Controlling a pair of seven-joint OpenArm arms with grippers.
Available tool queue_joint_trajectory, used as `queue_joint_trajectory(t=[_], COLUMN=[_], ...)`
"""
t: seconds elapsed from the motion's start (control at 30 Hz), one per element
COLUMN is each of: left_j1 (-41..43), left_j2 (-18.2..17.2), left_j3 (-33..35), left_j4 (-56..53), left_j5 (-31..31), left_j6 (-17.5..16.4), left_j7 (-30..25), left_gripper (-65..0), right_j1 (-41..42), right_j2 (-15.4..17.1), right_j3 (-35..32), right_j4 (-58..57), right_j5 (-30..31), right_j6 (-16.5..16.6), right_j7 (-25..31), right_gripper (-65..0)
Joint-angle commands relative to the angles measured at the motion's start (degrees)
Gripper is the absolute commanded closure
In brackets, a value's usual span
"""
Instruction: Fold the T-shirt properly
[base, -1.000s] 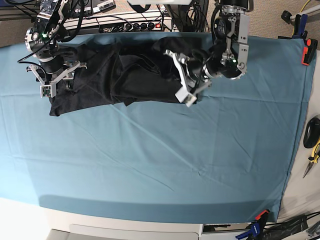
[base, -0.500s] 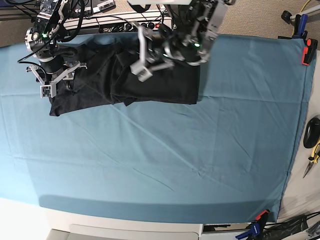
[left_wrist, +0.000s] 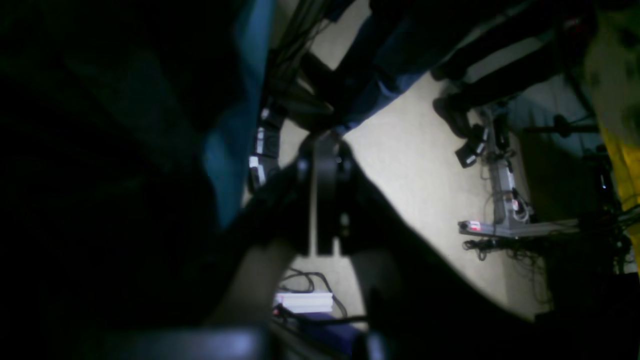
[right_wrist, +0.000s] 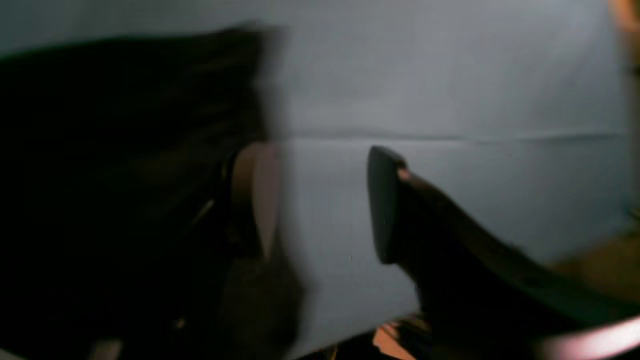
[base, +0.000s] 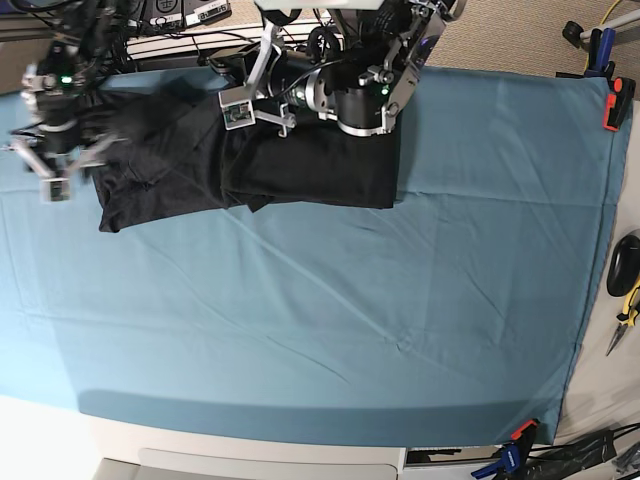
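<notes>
T-shirt: the dark T-shirt lay along the far edge of the teal-covered tabletop, its right part doubled into a neat rectangle, its left part flatter and creased.
Left pincer: you had the left pincer pressed together over the T-shirt's upper middle, near the far edge — from the base view you could not tell whether it pinched any cloth. In the left wrist view its fingers showed as a dark closed pair.
Right pincer: your right pincer sat spread at the T-shirt's left end — fingers apart over bare cloth cover, dark fabric just beside them, nothing between them.
</notes>
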Motion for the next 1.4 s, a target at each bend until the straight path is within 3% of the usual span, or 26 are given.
queue_joint_trajectory(t=[0.0,0.07,0.17,0.3,0.4,0.63,0.87,0.93,1.07,1.37], left_j1=[-0.33,-0.31,-0.31,-0.28,-0.28,-0.31,-0.33,-0.33,-0.61,-0.79], left_j2=[0.11,-0.46,-0.42,-0.42,-0.44,-0.42,-0.44,-0.44,-0.44,-0.44], left_j3=[0.15,0.15,0.15,0.15,0.15,0.15,0.15,0.15,0.15,-0.79], left_j4=[1.09,1.09,1.05,0.94,0.94,0.94,0.94,0.94,0.94,1.86], left_j5=[-1.22,-1.05,-0.79,-0.02,2.64,3.1,3.1,3.1,3.1,4.09], left_j6=[-0.37,-0.39,-0.39,-0.39,-0.39,-0.39,-0.39,-0.39,-0.35,-0.15], left_j7=[-1.07,-1.31,-1.46,-1.49,-1.51,-1.99,-2.32,-2.34,-2.36,-2.29], left_gripper=[0.0,0.0,0.0,0.0,0.0,0.0,0.0,-1.8,-12.2,-12.7], right_j1=[0.55,1.77,5.16,8.94,8.26,7.13,10.93,11.87,12.44,12.46], right_j2=[1.51,2.82,4.68,7.63,9.29,9.79,9.77,9.79,9.77,9.66], right_j3=[2.03,5.46,9.57,13.33,14.16,14.1,13.38,11.96,6.91,-3.85], right_j4=[-0.61,-4.83,-13.35,-21.14,-22.38,-28.5,-37.94,-39.65,-41.18,-41.18], right_j5=[0.81,5.2,16.02,34.03,41.22,42.75,51.34,51.71,54.07,54.31], right_j6=[-1.07,-1.31,-1.2,5.14,7.74,8.37,11.5,11.74,12.44,12.41], right_j7=[1.51,1.07,-3.69,-16.87,-19.91,-19.96,-23.1,-23.41,-24.13,-25.03], right_gripper=[-36.6,-41.3,-41.4,-41.4,-41.4,-41.4,-41.3,-41.3,-41.3,-41.3])
